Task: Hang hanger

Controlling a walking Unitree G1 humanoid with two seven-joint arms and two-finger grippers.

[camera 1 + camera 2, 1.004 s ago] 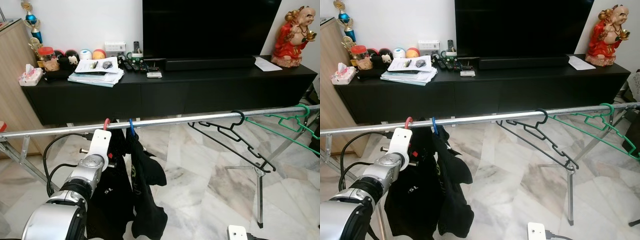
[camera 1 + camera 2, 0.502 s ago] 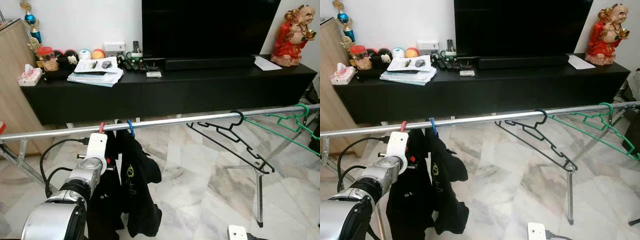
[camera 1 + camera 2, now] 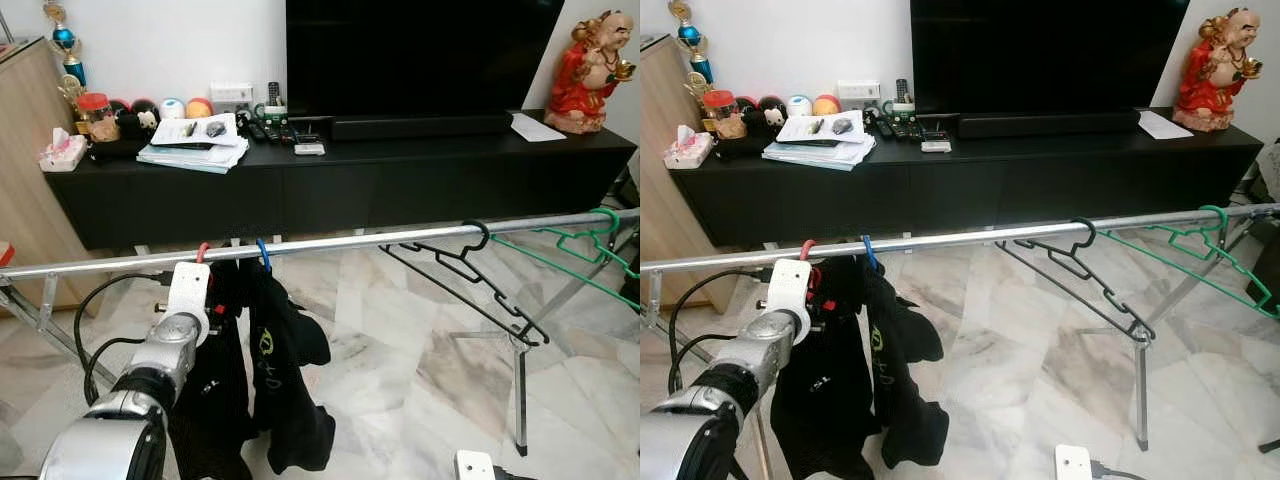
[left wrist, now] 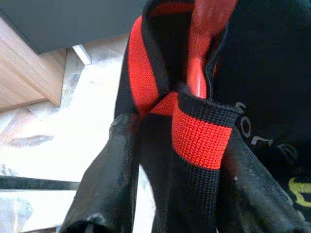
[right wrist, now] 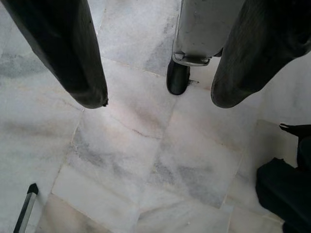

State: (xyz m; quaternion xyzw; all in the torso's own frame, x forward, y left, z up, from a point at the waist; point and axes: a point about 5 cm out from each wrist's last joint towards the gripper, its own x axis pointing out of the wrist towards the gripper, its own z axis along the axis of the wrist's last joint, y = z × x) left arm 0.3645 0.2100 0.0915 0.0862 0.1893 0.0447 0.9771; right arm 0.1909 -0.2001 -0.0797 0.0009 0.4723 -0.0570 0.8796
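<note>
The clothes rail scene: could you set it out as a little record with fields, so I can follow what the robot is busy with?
rail: metal rail spanning the room
red hanger: red hanger hooked on the rail, carrying a black garment
blue hanger: blue hanger beside it, with another dark garment
empty hangers: black hanger, green hanger
left gripper: left gripper closed on the red hanger's neck and collar
right gripper: right gripper open, pointing at the floor

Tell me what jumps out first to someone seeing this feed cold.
The metal rail crossing the frame, with the left gripper shut on a red hanger hooked near its left end, black garments drooping below. Further right hang an empty black hanger and a green hanger; behind stands a large dark TV.
</note>
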